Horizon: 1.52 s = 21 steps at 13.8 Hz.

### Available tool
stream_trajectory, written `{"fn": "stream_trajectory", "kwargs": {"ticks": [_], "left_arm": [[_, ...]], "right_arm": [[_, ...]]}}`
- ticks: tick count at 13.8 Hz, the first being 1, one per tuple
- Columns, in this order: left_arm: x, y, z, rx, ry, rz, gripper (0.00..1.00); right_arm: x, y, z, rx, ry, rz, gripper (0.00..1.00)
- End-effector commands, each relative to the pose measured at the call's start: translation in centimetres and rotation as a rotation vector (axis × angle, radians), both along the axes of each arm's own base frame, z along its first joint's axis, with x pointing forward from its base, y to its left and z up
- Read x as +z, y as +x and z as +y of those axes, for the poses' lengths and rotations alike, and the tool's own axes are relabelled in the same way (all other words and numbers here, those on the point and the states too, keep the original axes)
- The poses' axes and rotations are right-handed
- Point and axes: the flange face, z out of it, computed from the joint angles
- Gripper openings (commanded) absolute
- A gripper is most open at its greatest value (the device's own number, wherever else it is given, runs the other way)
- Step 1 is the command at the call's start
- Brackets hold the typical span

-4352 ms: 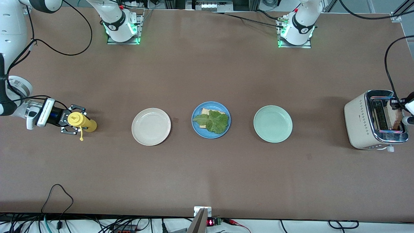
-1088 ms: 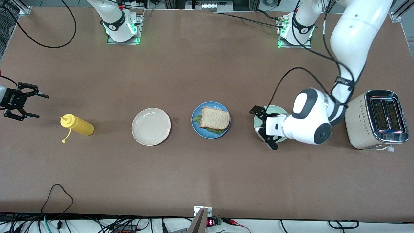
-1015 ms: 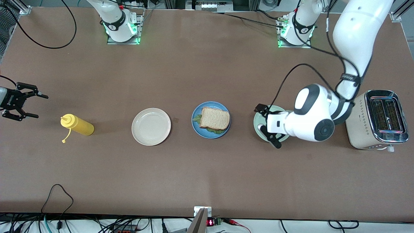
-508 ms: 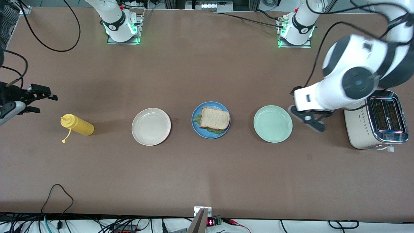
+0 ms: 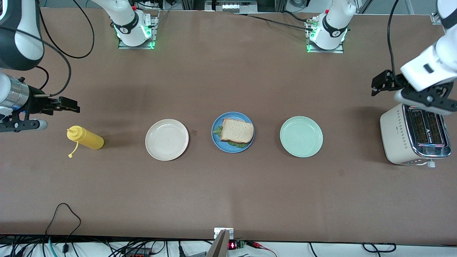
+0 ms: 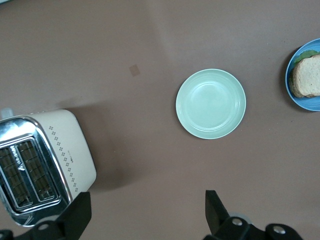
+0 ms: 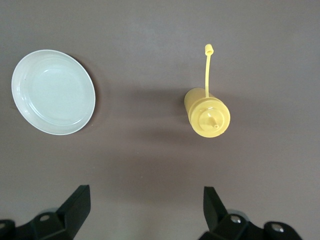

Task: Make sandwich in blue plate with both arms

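Observation:
The sandwich (image 5: pixel 237 130) lies on the blue plate (image 5: pixel 223 146) at the table's middle, a toasted bread slice on top with green lettuce (image 5: pixel 216 131) peeking from under it. The left wrist view catches the sandwich (image 6: pixel 307 75) and the blue plate (image 6: pixel 303 103) at its edge. My left gripper (image 5: pixel 379 82) hangs open and empty in the air beside the toaster; its black fingers (image 6: pixel 80 212) stand wide apart around bare table. My right gripper (image 5: pixel 71 106) is open and empty, up over the table by the yellow bottle, with its fingers (image 7: pixel 79 205) spread.
A pale green plate (image 5: pixel 301 136) and a beige plate (image 5: pixel 166 139) flank the blue one. The cream toaster (image 5: pixel 414 132) stands at the left arm's end, and a yellow squeeze bottle (image 5: pixel 85 138) with its cap hanging stands at the right arm's end.
The left arm has swung away from over the pale green plate and risen to beside the toaster. The right gripper has shifted slightly toward the bottle. Both stay open.

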Motion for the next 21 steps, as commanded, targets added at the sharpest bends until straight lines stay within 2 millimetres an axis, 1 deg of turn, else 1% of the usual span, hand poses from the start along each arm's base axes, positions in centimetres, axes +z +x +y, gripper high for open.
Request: {"fn": "stream_trajectory", "kwargs": {"ticks": [1,2,3,4,5,6,7,8,9,10,12,14,16,17,18,21], "left_arm": [[-0.9,-1.7,0.5,0.012,0.009,-0.028,1.00],[-1.2,-1.3,1.1,0.011,0.006,-0.047,1.00],[-1.3,-1.2,1.1,0.011,0.006,-0.046,1.00],[-1.0,-1.0,0.9,0.009,0.005,-0.049,1.00],[-1.2,-0.7,0.8,0.012,0.002,-0.049,1.00],[-1.1,-0.7,0.8,0.014,0.002,-0.049,1.00],[-1.1,-0.7,0.8,0.015,0.002,-0.044,1.00],[-1.1,-0.7,0.9,0.020,0.002,-0.044,1.00],[-1.1,-0.7,0.7,0.020,0.004,-0.044,1.00],[-1.0,-0.7,0.5,0.018,0.002,-0.044,1.00],[-0.9,-0.6,0.4,0.005,0.003,-0.047,1.00],[-0.8,-0.5,0.3,0.014,0.003,-0.051,1.00],[-0.9,-0.5,0.3,0.014,0.003,-0.049,1.00],[-0.9,-0.5,0.4,0.018,0.003,-0.049,1.00],[-0.9,-0.5,0.5,0.018,0.003,-0.049,1.00],[-0.9,-0.5,0.6,0.021,0.003,-0.048,1.00]], "right_arm": [[4.9,0.2,-0.1,0.005,-0.072,-0.063,1.00],[6.1,0.5,-2.5,-0.043,-0.066,-0.101,1.00],[6.2,0.4,-4.4,-0.086,-0.043,-0.103,1.00],[6.1,0.2,-5.7,-0.139,0.020,-0.097,1.00],[5.9,0.0,-6.1,-0.216,0.085,-0.087,1.00],[5.5,-0.4,-6.1,-0.252,0.087,-0.051,1.00],[5.3,-1.0,-6.1,-0.235,0.062,-0.012,1.00],[5.7,-1.7,-5.9,-0.186,-0.015,-0.017,1.00],[5.7,-2.0,-5.0,-0.154,-0.039,-0.038,1.00],[5.3,-2.6,-4.5,-0.141,-0.045,-0.050,1.00],[4.9,-4.0,-4.7,-0.139,-0.036,-0.108,1.00],[4.5,-5.5,-4.8,-0.163,-0.017,-0.111,1.00],[5.0,-6.1,-5.1,-0.167,-0.013,-0.108,1.00],[5.7,-6.7,-5.1,-0.164,-0.011,-0.105,1.00],[5.9,-7.1,-5.0,-0.164,-0.009,-0.091,1.00],[5.6,-7.4,-4.9,-0.156,-0.019,-0.085,1.00]]}}
